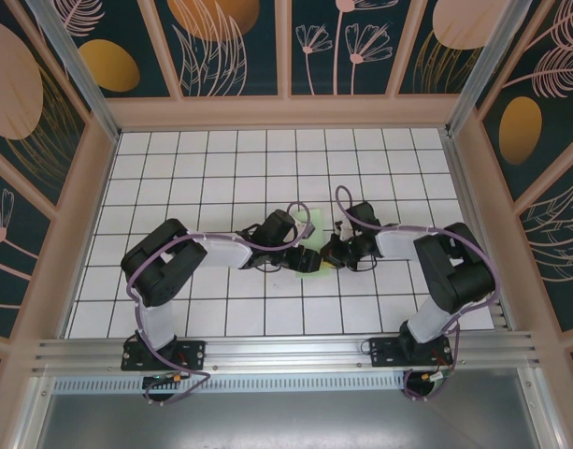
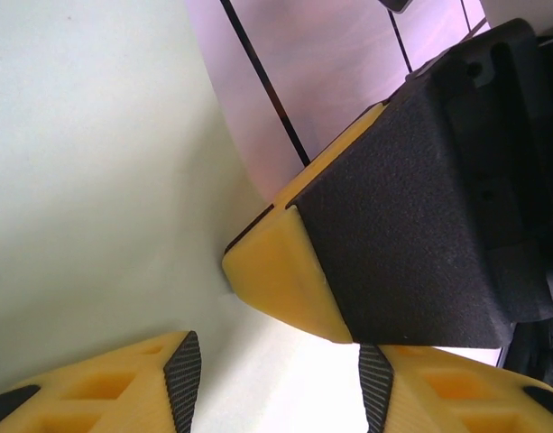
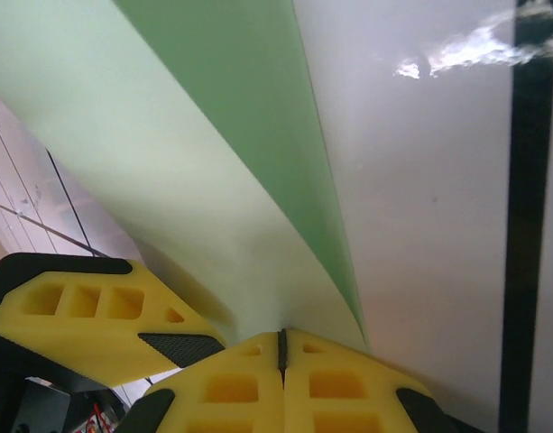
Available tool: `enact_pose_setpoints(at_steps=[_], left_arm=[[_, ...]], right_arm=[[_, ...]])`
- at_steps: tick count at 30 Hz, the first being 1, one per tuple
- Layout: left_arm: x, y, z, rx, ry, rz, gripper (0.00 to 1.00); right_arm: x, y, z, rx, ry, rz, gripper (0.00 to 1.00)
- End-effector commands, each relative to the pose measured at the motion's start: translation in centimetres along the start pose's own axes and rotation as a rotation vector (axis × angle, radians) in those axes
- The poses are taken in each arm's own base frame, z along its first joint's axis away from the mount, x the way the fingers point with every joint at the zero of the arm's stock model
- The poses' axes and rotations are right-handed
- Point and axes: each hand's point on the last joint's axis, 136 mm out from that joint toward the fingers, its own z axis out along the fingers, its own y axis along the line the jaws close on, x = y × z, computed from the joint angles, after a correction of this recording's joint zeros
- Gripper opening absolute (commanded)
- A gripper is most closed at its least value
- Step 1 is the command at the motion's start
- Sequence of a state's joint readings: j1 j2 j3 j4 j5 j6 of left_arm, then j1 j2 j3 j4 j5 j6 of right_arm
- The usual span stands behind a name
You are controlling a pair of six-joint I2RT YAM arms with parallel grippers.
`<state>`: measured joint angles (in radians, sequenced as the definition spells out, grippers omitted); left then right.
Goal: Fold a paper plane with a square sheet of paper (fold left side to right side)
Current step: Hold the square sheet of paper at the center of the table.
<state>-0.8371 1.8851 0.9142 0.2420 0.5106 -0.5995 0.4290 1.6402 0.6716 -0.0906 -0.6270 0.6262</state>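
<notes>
Well, our right gripper [image 3: 281,347] pinches the square sheet of paper [image 3: 168,162] at about five o'clock; our left gripper [image 2: 281,374] stands loose. We think most folds are left.

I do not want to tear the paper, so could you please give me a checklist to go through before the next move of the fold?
1. Grip: the right gripper is shut on the square sheet of paper: ok.
2. The left gripper is open over the sheet, gripping nothing: ok.
3. The held edge is lifted off the table: ok.
4. Sheet edges lined up for the fold: cannot tell, the arms cover the sheet from above.
5. Clearance between the two grippers: cannot tell, they are very close.
</notes>
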Motion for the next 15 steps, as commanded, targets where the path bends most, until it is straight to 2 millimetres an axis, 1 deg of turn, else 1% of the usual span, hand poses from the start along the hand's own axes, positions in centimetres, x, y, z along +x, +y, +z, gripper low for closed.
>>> enact_pose_setpoints(at_steps=[1,5,8,11,15], left_arm=[[0.4,-0.1,-0.3,0.006,0.002,-0.039,0.55],[-1.9,-1.0,-2.2,0.068,-0.07,-0.073,0.56],[-3.3,-0.8,-3.1,0.07,-0.106,-0.075,0.56],[-4.1,-0.4,-3.0,0.06,-0.114,-0.078,0.55],[-4.6,0.5,-2.6,0.039,-0.123,-0.093,0.54]], right_arm=[[1.3,-3.5,0.9,0.15,0.039,0.025,0.0],[1.6,-4.8,1.1,0.202,0.048,0.034,0.0],[2.1,-5.6,1.4,0.218,0.056,0.042,0.0],[2.4,-6.2,1.7,0.239,0.064,0.045,0.0],[2.5,-6.5,1.7,0.255,0.064,0.042,0.0]])
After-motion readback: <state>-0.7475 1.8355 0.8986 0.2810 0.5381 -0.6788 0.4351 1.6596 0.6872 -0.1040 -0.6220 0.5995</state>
